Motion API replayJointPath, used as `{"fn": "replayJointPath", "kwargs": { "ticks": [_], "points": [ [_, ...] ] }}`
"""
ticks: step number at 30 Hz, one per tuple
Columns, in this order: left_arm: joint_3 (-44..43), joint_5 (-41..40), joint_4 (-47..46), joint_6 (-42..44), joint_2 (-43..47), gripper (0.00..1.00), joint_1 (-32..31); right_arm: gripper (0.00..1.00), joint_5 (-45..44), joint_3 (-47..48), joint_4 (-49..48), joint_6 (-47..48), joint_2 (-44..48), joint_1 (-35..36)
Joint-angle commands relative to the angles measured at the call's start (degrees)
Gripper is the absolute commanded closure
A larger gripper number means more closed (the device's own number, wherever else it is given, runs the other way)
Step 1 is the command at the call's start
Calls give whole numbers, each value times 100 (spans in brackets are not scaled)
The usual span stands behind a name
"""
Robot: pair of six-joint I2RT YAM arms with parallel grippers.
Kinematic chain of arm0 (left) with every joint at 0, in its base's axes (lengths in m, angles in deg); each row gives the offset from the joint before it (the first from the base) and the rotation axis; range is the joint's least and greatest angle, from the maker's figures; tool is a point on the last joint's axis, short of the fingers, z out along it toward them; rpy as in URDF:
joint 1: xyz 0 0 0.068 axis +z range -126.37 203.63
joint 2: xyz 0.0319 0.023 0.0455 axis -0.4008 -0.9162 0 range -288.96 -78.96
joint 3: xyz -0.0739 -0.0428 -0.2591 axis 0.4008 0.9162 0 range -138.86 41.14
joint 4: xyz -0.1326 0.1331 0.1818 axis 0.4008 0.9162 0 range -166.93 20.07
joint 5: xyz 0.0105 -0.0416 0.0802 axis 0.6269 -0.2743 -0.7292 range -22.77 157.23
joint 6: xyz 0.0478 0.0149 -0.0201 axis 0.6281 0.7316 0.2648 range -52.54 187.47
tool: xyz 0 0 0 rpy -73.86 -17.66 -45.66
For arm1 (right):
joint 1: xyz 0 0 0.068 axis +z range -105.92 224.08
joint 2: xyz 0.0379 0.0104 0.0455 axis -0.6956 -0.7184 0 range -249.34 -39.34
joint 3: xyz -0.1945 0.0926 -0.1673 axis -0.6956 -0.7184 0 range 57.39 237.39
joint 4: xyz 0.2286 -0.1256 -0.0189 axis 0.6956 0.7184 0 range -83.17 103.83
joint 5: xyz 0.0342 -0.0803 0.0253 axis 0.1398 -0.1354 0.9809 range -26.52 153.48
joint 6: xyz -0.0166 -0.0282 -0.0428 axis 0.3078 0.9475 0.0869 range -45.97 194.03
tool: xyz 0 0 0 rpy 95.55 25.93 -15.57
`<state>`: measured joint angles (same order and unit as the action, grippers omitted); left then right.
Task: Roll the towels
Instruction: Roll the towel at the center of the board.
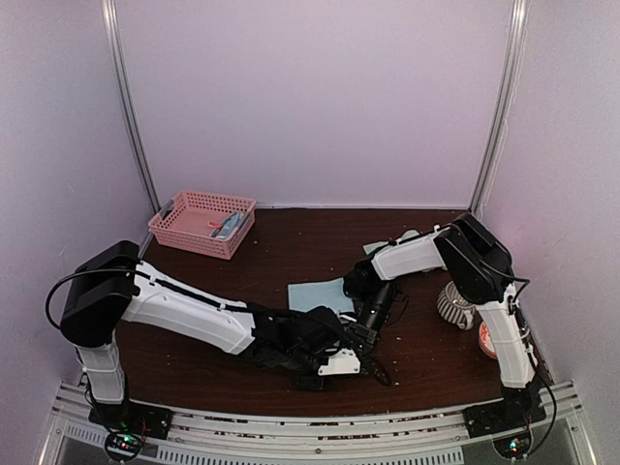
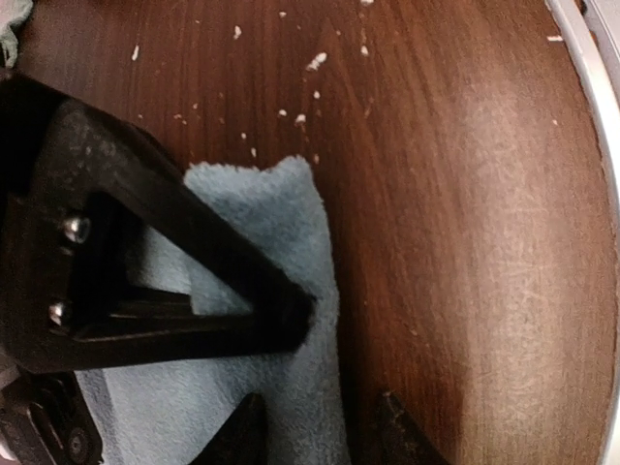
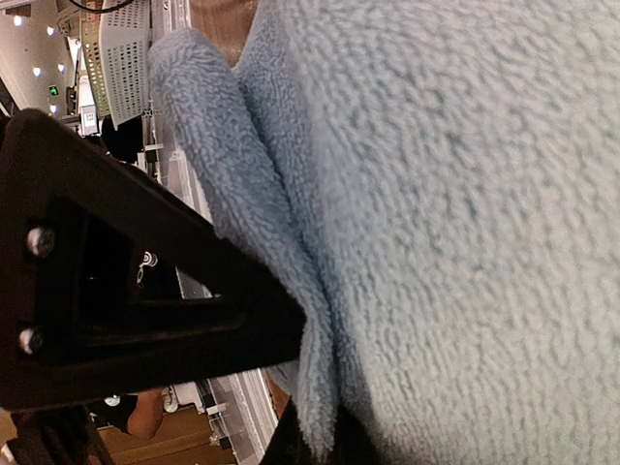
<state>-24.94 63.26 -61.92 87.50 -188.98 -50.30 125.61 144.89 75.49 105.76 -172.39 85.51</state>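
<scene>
Barely begun, seemingly: blue towel (image 1: 315, 294) on the surface (image 1: 291, 242), right of and nearer than the basket (image 1: 201, 223), only one edge folded up. Right gripper (image 3: 310, 450) clamped on that fold; left gripper (image 2: 320, 436) apart, astride the edge. Rolling itself left to do.

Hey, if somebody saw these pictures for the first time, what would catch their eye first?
Both arms meet over a light blue towel in the middle of the dark wooden table. The right gripper pinches a fold of it, and the left gripper is at its edge. A pink basket stands at the back left corner.
</scene>
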Motion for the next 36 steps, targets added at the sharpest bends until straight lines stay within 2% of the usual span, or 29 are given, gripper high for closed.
{"fn": "replayJointPath", "kwargs": {
  "ticks": [1,5,10,12,15,17,21,23,27,30,34,36],
  "points": [
    [57,-328,-51,97,-219,60,19,97,-1256,-146,-328,61,-400,-47],
    [38,-723,-31,69,-372,61,19,97,-1218,-142,-287,90,-389,-47],
    [-30,-600,205,71,-553,77,19,93,-808,34,291,665,-273,-65],
    [-51,-327,274,-30,-556,85,20,89,-720,134,512,873,-68,-141],
    [-62,110,368,-173,-544,95,19,72,-810,144,478,842,458,-362],
    [-54,330,387,-261,-494,98,33,66,-892,248,507,809,848,-567],
    [-178,1266,451,-524,-343,100,280,66,-944,551,545,740,1616,-1134],
    [-328,1842,590,-635,-349,100,485,66,-975,494,188,563,2114,-1435],
    [-773,3161,1022,-895,-678,100,1098,67,-880,-530,-1417,-236,3582,-1975],
    [-1077,4164,1204,-1266,-1061,100,1554,69,-1109,-1281,-2217,-505,4476,-2125],
    [-1382,5114,1322,-1604,-1565,100,1784,69,-1763,-2392,-2775,-289,5535,-2104],
    [-1358,5523,1157,-1802,-1703,99,1898,70,-1886,-2810,-2551,118,5907,-2088]
  ]
}}
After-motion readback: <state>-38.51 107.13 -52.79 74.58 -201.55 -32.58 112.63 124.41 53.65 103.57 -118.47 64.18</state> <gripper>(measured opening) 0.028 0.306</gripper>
